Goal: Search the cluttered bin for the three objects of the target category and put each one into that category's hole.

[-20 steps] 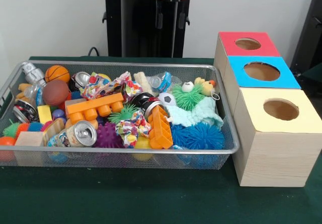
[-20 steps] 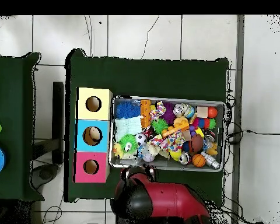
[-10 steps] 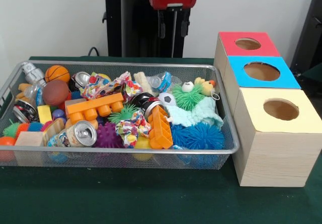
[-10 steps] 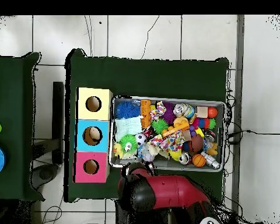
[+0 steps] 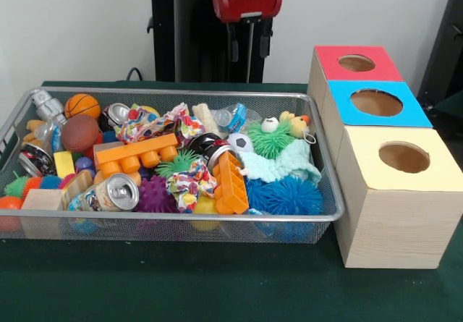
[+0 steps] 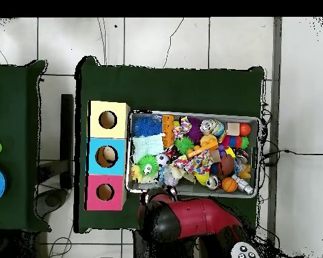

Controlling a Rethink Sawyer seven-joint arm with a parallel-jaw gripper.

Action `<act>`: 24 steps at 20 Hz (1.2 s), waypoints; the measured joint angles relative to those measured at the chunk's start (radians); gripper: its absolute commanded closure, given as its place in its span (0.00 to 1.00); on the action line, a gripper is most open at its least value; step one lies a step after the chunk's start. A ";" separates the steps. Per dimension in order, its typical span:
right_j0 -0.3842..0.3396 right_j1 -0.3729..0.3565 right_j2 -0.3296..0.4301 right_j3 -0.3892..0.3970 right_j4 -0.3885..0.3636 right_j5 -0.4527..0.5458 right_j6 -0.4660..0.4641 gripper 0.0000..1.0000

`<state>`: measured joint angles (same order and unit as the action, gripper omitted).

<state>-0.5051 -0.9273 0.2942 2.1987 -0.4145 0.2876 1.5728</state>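
The gripper (image 5: pixel 249 47) hangs with its fingers spread and nothing between them, above and just behind the far rim of the wire bin (image 5: pixel 145 90). Judging by this, the search step is at hand and no grasp has begun. The pictures do not say which category is wanted, so the three target objects cannot be singled out. Whatever they are, they should lie in the clutter below and camera-side of the gripper. The next move calls for a descent over one chosen piece, with room for the fingers amid the tight pile.

Closest under the gripper lie one small soccer ball (image 5: pixel 240 142) and one green fuzzy ball (image 5: pixel 271 140) with an eyeball on top. A little farther out are two orange building blocks (image 5: pixel 135 155) and two crumpled patterned cloths (image 5: pixel 187 184), and one mint washcloth (image 5: pixel 286 164). Farther again are two blue fuzzy balls (image 5: pixel 286 195), one purple spiky ball (image 5: pixel 155 192) and two silver cans (image 5: pixel 116 192), with perhaps a third, dark one. One basketball (image 5: pixel 82 105) sits off to the gripper's side, well apart.

There are three boxes beside the bin, each with one hole: red (image 5: pixel 329 65) nearest the gripper, then blue (image 5: pixel 340 112), and yellow (image 5: pixel 434 170) farthest. Something pale shows in the blue box's hole (image 6: pixel 108 156) from overhead, though I cannot tell what.
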 measured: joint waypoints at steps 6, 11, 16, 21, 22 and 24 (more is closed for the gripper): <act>0.007 0.030 0.016 -0.005 -0.025 0.000 0.000 0.00; 0.029 0.067 0.016 -0.009 -0.051 -0.001 0.000 0.00; 0.041 0.090 0.016 -0.010 -0.069 -0.020 0.000 0.00; 0.064 0.124 0.013 -0.016 -0.088 -0.085 0.000 0.00; 0.071 0.132 0.011 -0.019 -0.090 -0.103 0.000 0.00; 0.082 0.143 0.007 -0.029 -0.090 -0.121 0.000 0.00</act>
<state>-0.4235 -0.7841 0.3015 2.1701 -0.5050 0.1661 1.5728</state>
